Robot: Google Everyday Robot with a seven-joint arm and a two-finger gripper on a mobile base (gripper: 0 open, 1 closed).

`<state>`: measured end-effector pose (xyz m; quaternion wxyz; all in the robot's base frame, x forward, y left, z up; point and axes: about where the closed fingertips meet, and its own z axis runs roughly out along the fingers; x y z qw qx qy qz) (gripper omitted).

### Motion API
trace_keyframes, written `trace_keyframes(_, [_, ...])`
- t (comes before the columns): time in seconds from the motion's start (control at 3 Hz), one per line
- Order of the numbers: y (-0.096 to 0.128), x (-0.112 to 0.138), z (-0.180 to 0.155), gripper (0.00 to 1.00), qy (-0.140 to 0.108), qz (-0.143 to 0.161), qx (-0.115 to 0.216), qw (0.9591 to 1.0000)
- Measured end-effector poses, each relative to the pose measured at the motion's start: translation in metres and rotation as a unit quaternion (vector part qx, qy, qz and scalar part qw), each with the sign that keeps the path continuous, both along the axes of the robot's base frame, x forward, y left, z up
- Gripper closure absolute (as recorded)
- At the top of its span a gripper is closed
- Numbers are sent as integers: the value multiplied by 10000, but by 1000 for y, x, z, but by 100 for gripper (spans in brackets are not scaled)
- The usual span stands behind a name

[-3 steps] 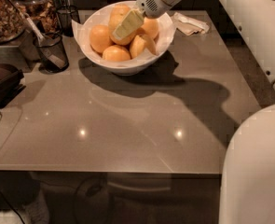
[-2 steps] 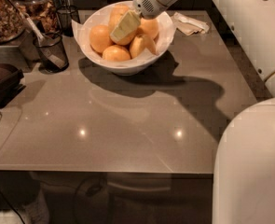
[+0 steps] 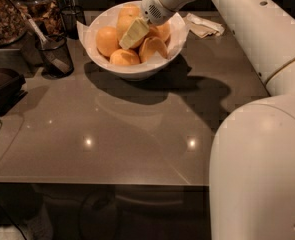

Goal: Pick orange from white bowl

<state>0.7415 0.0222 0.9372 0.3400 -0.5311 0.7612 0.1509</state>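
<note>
The white bowl (image 3: 94,48) stands at the back of the grey counter and holds several oranges. The largest, paler orange (image 3: 123,23) lies at the back middle of the bowl, among smaller, deeper-orange fruits (image 3: 107,40). My gripper (image 3: 133,33) reaches down from the upper right into the bowl. Its pale tip lies against the front of the large orange and covers part of it. The white wrist (image 3: 159,6) hangs over the bowl's right rim.
A dark glass cup (image 3: 54,54) with a utensil stands left of the bowl, with a second cup (image 3: 73,19) behind it. Food containers (image 3: 4,14) are at the far left. A crumpled napkin (image 3: 204,26) lies right of the bowl. My white body (image 3: 257,169) fills the lower right.
The wrist has shifted a little to the left and the gripper has sunk slightly deeper among the oranges. The bowl and fruit have not moved.
</note>
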Motion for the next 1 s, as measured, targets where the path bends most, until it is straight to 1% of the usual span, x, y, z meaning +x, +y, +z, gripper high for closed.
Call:
trace_keyframes(0.33, [2,5,-7,28,47,41,-15,10000])
trace_keyframes(0.67, [7,5,-9,47,54,167,101,9998])
trace_keyframes(1.0, [9,3,-11,70,132,249,242,9993])
